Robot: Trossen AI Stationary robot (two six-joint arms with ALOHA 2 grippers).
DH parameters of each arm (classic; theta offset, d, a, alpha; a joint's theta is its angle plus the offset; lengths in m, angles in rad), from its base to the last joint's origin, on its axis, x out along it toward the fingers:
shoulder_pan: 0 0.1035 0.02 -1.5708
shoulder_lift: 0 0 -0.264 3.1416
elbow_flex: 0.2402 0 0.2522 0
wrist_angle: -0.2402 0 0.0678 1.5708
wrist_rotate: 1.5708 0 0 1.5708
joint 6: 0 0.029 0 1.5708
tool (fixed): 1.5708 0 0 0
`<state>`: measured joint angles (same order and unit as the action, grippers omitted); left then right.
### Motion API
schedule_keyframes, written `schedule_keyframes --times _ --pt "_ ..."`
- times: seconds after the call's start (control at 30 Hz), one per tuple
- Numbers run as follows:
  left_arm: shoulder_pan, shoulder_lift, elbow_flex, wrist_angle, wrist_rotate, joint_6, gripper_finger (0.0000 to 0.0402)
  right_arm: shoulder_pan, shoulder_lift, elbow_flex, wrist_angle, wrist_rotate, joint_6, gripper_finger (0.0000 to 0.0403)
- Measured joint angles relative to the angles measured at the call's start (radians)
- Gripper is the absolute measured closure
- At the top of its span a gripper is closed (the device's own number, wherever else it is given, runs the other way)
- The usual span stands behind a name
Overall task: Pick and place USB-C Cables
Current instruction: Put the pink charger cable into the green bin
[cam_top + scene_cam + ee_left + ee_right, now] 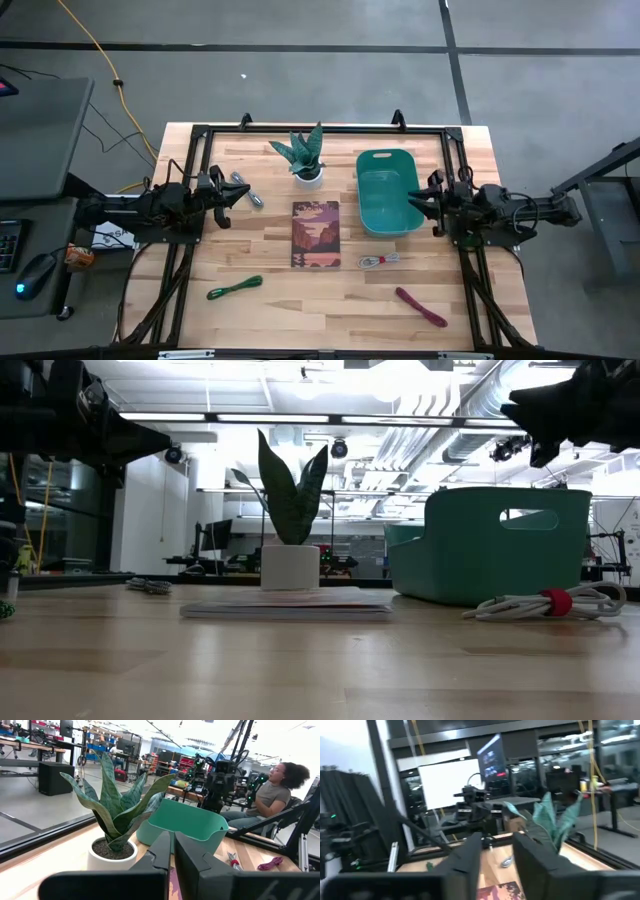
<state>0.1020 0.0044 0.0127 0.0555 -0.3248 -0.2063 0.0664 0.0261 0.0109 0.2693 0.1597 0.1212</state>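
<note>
Nothing binned yet, four cables still on the table

Teal bin point(388, 203) looks empty; left gripper point(170, 851) nearly closed, right gripper point(497, 851) parted, neither holding anything.

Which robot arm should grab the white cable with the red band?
Probably the right. The right gripper hovers by the teal bin, and the white cable with the red band lies just in front of that bin. The left gripper waits across the table, beyond the booklet.
</note>
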Motion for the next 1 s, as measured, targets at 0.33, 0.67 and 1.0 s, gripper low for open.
schedule_keyframes --times 0.33,0.67,1.0 --pt "0.0 0.0 0.0 0.0 0.0 0.0 0.0398 0.0 0.0 0.0 -0.029 0.054 0.036 0.0144" --pt "0.0 0.0 0.0 0.0 0.0 0.0 0.0398 0.0 0.0 0.0 -0.048 0.054 0.036 0.0141" --pt "0.0 0.0 0.0 0.0 0.0 0.0 0.0398 0.0 0.0 0.0 -0.049 0.055 0.036 0.0141"
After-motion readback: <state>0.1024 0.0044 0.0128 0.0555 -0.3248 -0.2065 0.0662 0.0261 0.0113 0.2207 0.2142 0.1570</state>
